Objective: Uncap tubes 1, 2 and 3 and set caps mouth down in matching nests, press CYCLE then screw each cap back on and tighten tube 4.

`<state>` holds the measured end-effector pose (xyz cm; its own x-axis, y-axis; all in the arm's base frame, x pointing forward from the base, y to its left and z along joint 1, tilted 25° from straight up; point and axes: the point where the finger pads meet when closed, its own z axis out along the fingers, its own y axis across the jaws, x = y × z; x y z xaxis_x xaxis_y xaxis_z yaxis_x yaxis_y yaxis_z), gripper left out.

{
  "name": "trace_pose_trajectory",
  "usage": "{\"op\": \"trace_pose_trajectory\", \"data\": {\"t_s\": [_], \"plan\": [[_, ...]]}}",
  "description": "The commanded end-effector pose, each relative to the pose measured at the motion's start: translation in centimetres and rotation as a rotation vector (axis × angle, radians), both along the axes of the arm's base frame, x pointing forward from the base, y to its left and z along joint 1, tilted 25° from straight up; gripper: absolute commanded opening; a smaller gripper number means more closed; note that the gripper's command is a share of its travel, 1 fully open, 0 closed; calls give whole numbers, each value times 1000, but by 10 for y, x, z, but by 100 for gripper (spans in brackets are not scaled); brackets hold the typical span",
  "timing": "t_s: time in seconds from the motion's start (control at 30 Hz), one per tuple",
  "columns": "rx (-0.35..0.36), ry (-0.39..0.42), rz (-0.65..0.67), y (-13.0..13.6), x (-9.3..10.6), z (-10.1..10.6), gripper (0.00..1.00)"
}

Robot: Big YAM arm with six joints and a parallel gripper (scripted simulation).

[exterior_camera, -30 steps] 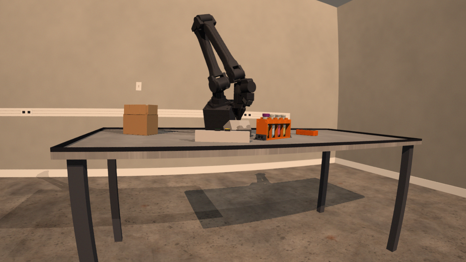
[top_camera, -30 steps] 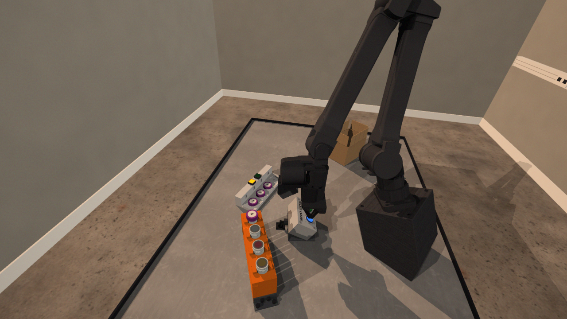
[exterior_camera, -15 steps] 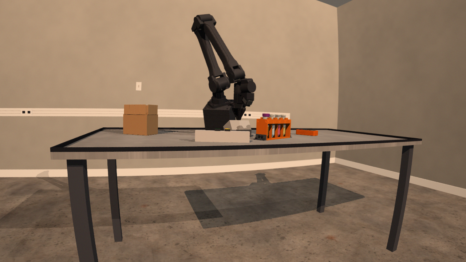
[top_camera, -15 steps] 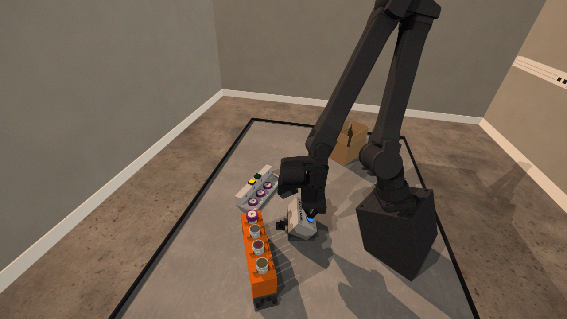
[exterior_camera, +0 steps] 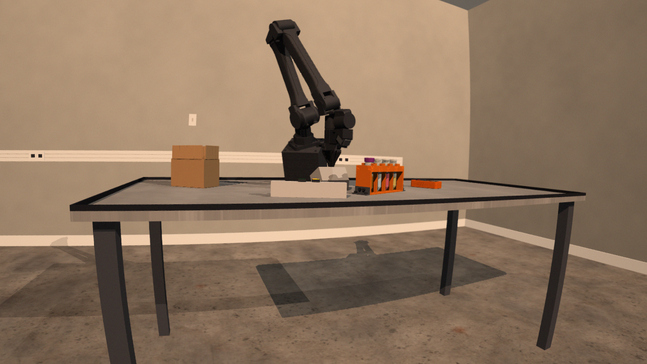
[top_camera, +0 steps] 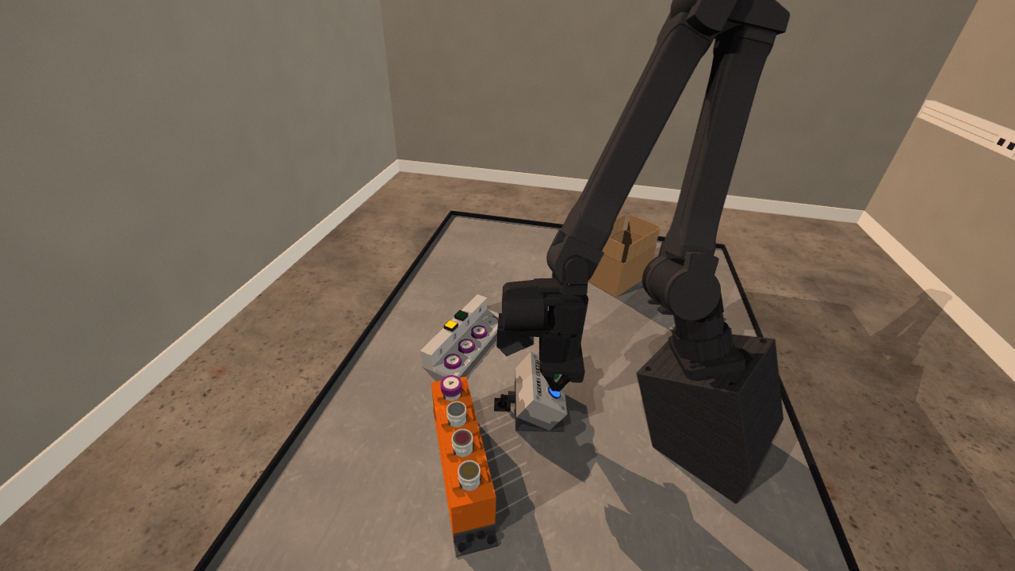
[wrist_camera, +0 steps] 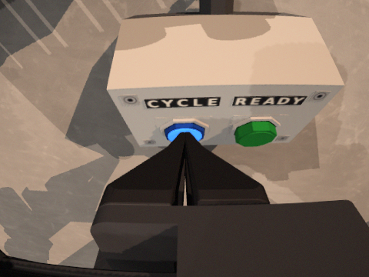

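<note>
We have the gripper point(top_camera: 555, 387) point(exterior_camera: 332, 164) point(wrist_camera: 184, 140) fully closed, nothing between its fingertips, tips at the blue CYCLE key point(top_camera: 554, 392) point(wrist_camera: 184, 130) (contact itself we can't confirm). Green READY key point(wrist_camera: 255, 133) sits beside it on the same pale housing point(top_camera: 539, 408) point(exterior_camera: 332, 174) point(wrist_camera: 227, 58). Next out: the orange decapping station point(top_camera: 482, 512) point(exterior_camera: 364, 178). Tubes 1, 2 and 3 stand in it upright and uncapped; tube 4 wears its purple cap point(top_camera: 450, 385) point(exterior_camera: 369, 160) (tightness can't be judged by eye). Other three purple caps, cap 1 point(top_camera: 453, 360), cap 2 point(top_camera: 466, 346) and cap 3 point(top_camera: 479, 331), sit in a row in the cap tray point(top_camera: 434, 353) point(exterior_camera: 308, 189). Amber lamp point(top_camera: 450, 324) point(exterior_camera: 315, 180) lit, green lamp point(top_camera: 460, 314) dark. Farther off on the table point(top_camera: 340, 454) point(exterior_camera: 235, 202): an open cardboard box point(top_camera: 618, 271) point(exterior_camera: 194, 173) and a low orange block point(exterior_camera: 425, 184).

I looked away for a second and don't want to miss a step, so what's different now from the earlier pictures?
Nothing visibly changed. The tool stayed shut at the lit blue CYCLE key, and nothing was taken hold of or let go. The amber lamp stayed lit, three caps stayed in the cap tray, and tube 4's cap stayed on.
</note>
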<state>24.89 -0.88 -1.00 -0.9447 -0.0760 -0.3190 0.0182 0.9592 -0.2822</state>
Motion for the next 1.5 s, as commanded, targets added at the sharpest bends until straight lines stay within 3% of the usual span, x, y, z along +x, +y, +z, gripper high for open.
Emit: {"op": "trace_pose_trajectory", "data": {"t_s": [0.0,1.47], "plan": [[0,-5,-5,-3,5,-2,0],[0,-5,-5,-3,6,-4,0]]}}
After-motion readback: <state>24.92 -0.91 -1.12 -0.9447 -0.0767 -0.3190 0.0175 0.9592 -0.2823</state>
